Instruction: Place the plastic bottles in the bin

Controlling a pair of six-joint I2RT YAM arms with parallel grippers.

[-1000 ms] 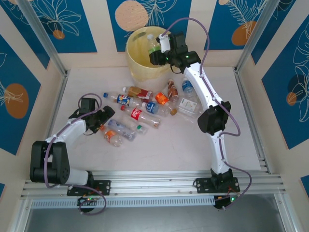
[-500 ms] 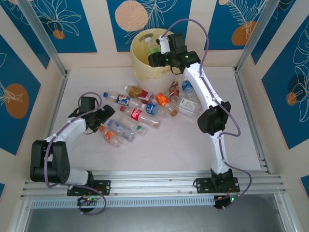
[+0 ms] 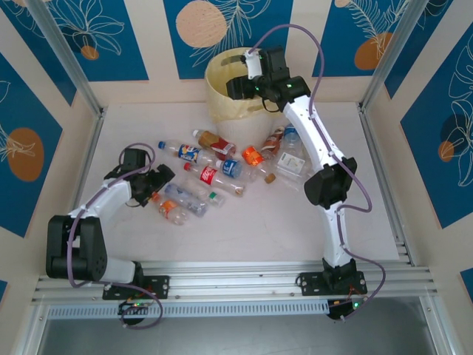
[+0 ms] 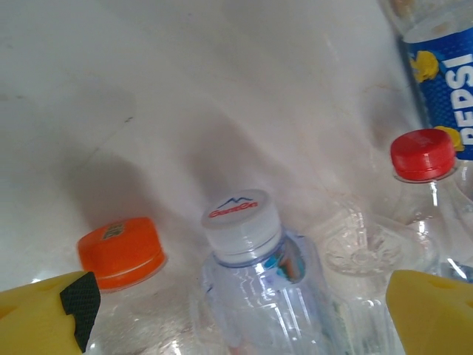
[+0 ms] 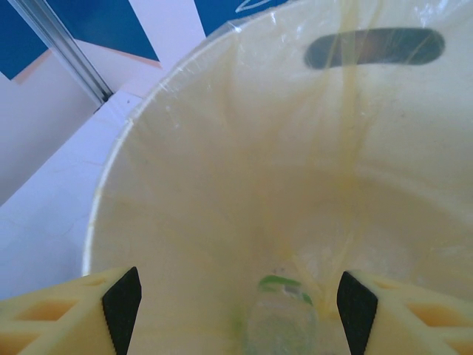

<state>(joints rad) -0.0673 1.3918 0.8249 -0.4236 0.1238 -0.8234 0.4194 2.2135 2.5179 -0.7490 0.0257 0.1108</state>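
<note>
The pale yellow bin (image 3: 222, 100) stands at the back of the table. My right gripper (image 3: 238, 83) hangs over its mouth, open. Looking down from the right wrist, its jaws (image 5: 238, 310) stand apart with nothing between them, and a clear bottle with a green label (image 5: 284, 325) lies below inside the bin (image 5: 185, 170). Several plastic bottles (image 3: 214, 174) lie scattered mid-table. My left gripper (image 3: 157, 182) is low at the pile's left edge, open. Its yellow fingers (image 4: 44, 314) straddle a white-capped bottle (image 4: 244, 222) without touching it.
An orange-capped bottle (image 4: 120, 251) and a red-capped bottle (image 4: 423, 154) flank the white-capped one, with a blue Pepsi bottle (image 4: 443, 81) beyond. An orange-labelled bottle (image 3: 253, 156) and a white-labelled one (image 3: 292, 164) lie by the right arm. Metal rails line both table sides.
My right gripper opened and let go of the green-labelled bottle, which dropped into the bin. The bin shifted slightly right, and bottles near the right arm moved a little. The left arm stayed still.
</note>
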